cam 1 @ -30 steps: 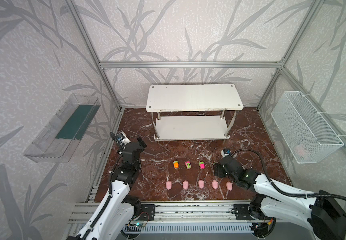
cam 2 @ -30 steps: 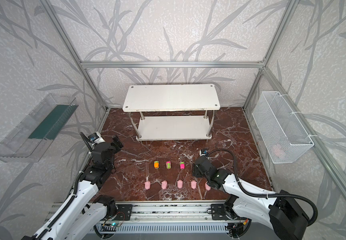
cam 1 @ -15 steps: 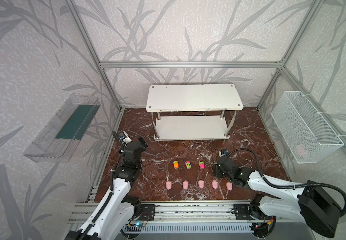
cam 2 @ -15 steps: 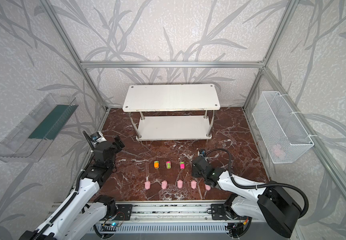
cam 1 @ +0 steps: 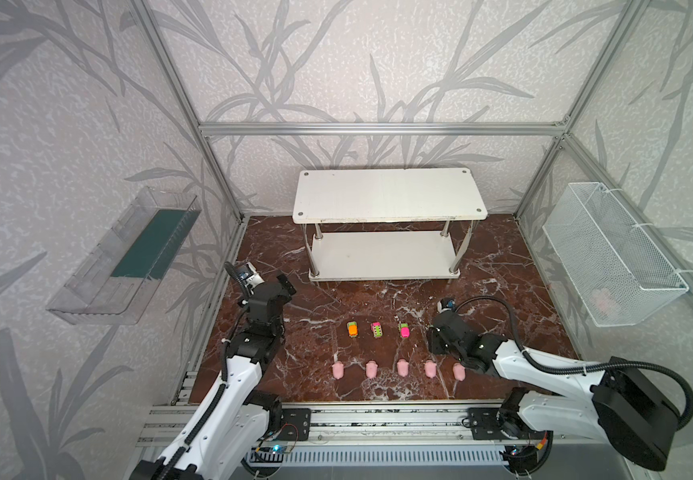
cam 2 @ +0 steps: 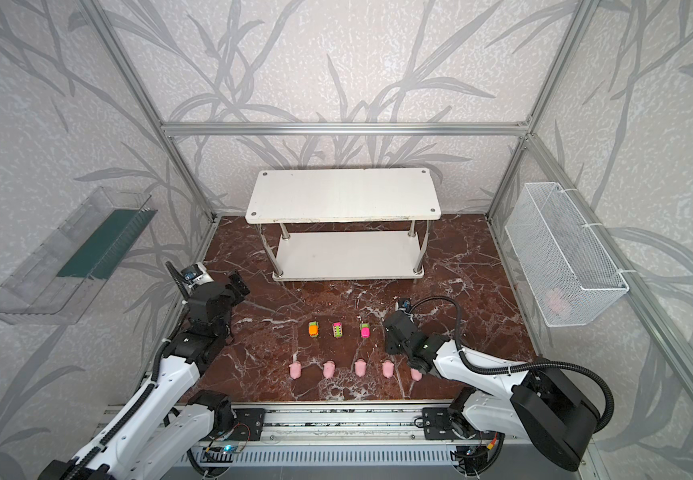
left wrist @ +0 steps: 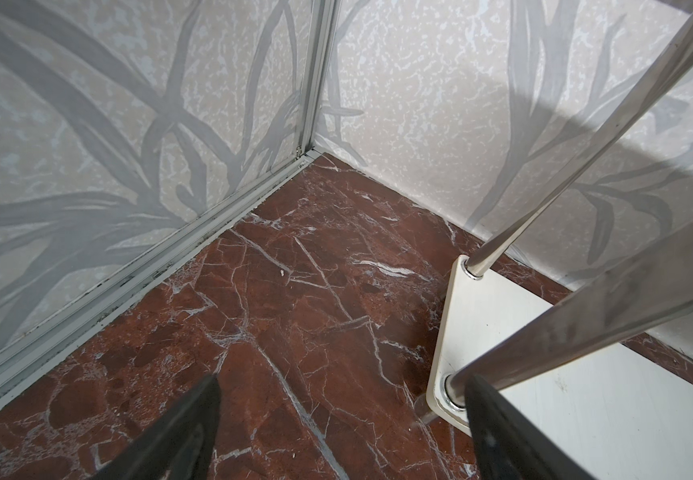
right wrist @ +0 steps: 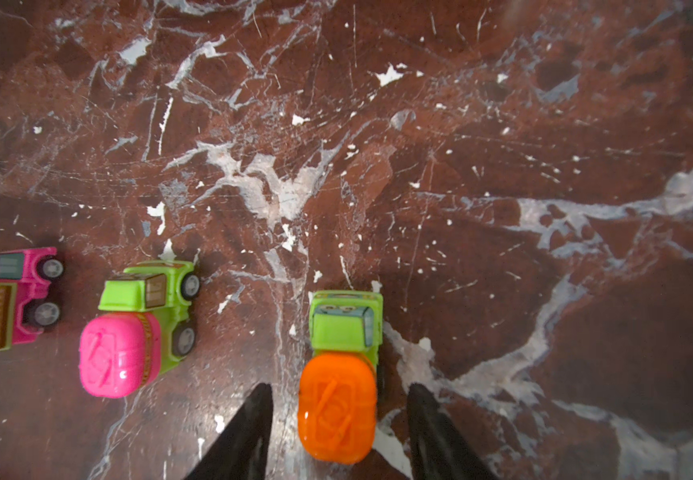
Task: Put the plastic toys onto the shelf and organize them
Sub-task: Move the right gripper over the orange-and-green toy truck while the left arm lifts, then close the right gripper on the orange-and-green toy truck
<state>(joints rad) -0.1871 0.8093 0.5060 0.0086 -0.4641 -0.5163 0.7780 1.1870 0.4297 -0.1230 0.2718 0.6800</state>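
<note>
Straddling a green car with an orange load [right wrist: 338,365], the right pincer [right wrist: 338,386] sits low over the marble bench [cam 1: 320,307]. Its two dark fingers [right wrist: 249,432] stand spread on either side of the toy. The right wrist view shows a sliver of bench between each finger and the car's flanks, so nothing is pinched. In both top views the pincer's body hides this car.

Just beside it in the same row stand a green car with a pink load [right wrist: 137,328] and then a pink car [right wrist: 0,299], which the wrist frame's edge cuts off. A top view adds a second orange car [cam 1: 352,329] at the row's left end. The cars are evenly spaced, apart from one another, all with cabs towards the shelf [cam 1: 386,195].

Nearer the rail, five pink pigs [cam 1: 403,368] stand in their own line. The rightmost pig [cam 1: 458,371] is just beside the right arm's forward link. Every toy visible on the bench lies well in front of the white two-tier shelf, which stands against the back wall.

The left pincer [left wrist: 341,378] hangs over bare bench close to the shelf's left end, fingers wide apart and holding nothing. One chrome post [left wrist: 586,332] crosses close in front of its camera.

A clear tray [cam 1: 124,257] is on the left wall. A wire basket [cam 1: 611,257] on the right wall holds something pale pink, too blurred to name.
</note>
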